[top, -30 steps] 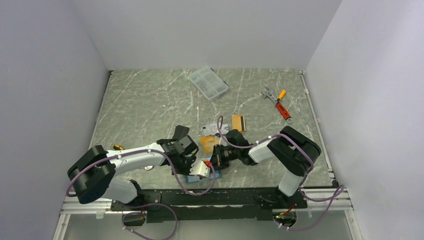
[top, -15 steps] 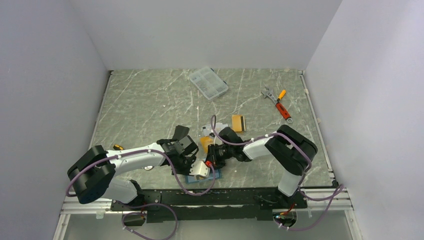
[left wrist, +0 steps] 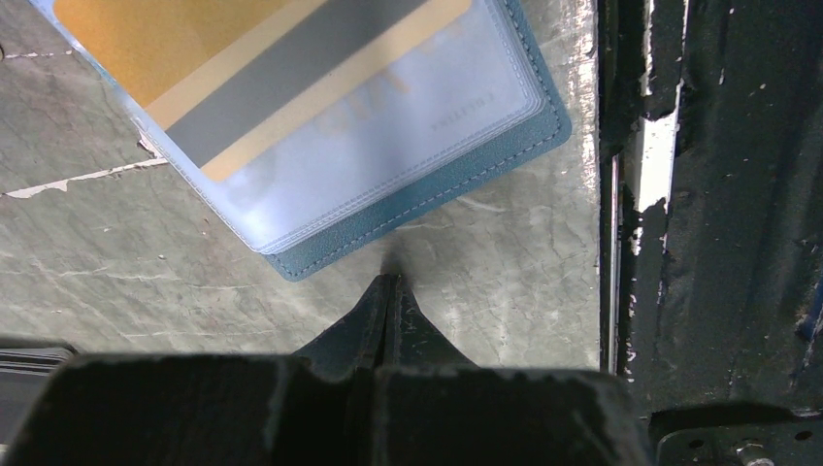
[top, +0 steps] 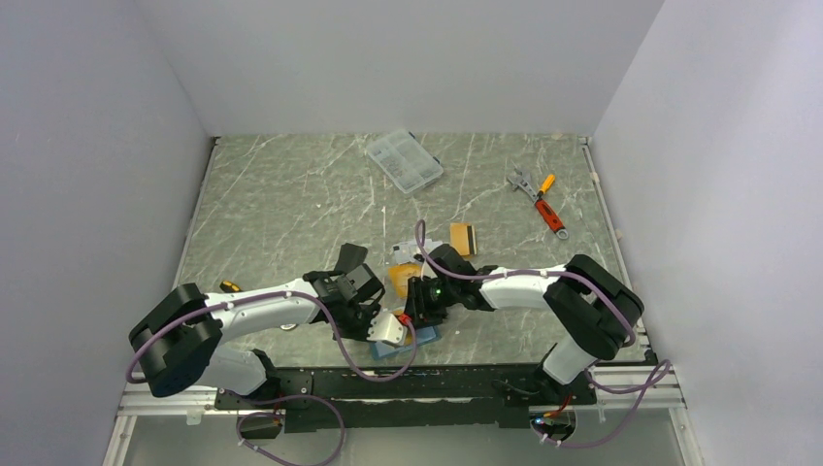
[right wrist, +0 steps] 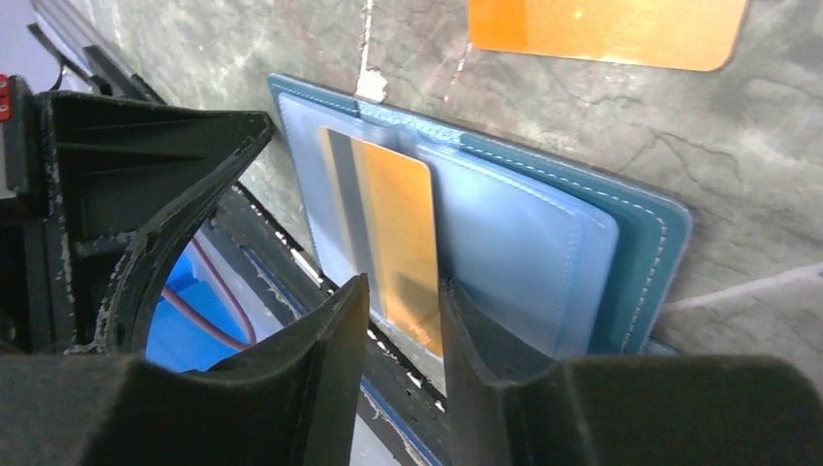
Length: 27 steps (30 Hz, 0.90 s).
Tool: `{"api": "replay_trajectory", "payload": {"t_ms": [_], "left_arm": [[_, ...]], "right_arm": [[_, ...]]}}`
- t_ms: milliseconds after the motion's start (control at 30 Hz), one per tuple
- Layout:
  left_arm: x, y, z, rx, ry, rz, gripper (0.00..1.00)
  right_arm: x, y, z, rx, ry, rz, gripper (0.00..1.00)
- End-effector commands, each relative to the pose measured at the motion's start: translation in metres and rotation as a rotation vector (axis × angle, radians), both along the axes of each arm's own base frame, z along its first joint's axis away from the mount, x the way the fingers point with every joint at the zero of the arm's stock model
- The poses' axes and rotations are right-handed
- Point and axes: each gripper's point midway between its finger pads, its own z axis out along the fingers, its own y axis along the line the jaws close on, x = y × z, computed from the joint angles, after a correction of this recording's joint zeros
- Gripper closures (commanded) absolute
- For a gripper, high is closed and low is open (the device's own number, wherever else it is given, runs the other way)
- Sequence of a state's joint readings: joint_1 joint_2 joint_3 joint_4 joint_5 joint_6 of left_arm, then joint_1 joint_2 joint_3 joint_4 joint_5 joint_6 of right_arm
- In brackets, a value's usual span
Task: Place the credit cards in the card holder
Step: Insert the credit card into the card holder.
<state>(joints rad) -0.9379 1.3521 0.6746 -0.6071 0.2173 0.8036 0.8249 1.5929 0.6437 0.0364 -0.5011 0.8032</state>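
Card holder (right wrist: 652, 229) open flat at near edge of table (right wrist: 767, 175), orange striped card (right wrist: 398, 218) inside clear sleeve, depth unclear. R gripper (right wrist: 406, 296) slightly open, straddling card's end w/o clamping, prob. to nudge it deeper. L gripper (left wrist: 388, 289) shut, empty, tips just beside holder, likely as backstop. Spare orange card (right wrist: 602, 29) beyond.

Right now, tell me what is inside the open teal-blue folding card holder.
One orange-gold plastic card with a dark stripe sits in a clear sleeve of the teal-blue folding card holder. The frosted sleeves beneath hide whether more cards are inside.
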Motion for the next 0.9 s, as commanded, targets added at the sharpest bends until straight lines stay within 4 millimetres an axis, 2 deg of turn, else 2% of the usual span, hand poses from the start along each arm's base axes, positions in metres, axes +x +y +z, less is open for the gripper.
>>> {"api": "replay_trajectory", "payload": {"t_ms": [0,200,333,433,533,633,667,767,867], "left_arm": [[0.003,-0.003,0.001,-0.009,-0.024,-0.019,1.00],[0.006,-0.013,0.010,-0.051,-0.028,-0.016,1.00],[0.008,-0.017,0.007,-0.040,-0.019,-0.028,1.00],[0.009,-0.018,0.005,-0.035,-0.016,-0.030,1.00],[0.009,-0.016,0.003,-0.029,-0.021,-0.031,1.00],[0.009,-0.013,0.004,-0.031,-0.036,-0.036,1.00],[0.010,-0.013,0.006,-0.033,-0.042,-0.035,1.00],[0.010,-0.015,0.010,-0.041,-0.042,-0.030,1.00],[0.011,-0.017,0.012,-0.049,-0.040,-0.028,1.00]], "right_arm": [[0.002,-0.008,-0.011,-0.101,-0.029,-0.016,0.66],[-0.005,0.009,-0.011,-0.120,-0.049,0.022,0.82],[-0.008,0.019,-0.006,-0.108,-0.071,0.065,0.78],[-0.010,0.019,-0.002,-0.101,-0.076,0.075,0.74],[-0.004,0.007,0.003,-0.105,-0.085,0.044,0.69],[0.004,-0.006,0.008,-0.072,-0.073,-0.009,0.69],[0.007,-0.009,0.008,-0.066,-0.064,-0.024,0.71],[0.013,-0.009,0.006,-0.067,-0.055,-0.041,0.90],[0.017,-0.003,-0.001,-0.079,-0.037,-0.045,0.99]]}}
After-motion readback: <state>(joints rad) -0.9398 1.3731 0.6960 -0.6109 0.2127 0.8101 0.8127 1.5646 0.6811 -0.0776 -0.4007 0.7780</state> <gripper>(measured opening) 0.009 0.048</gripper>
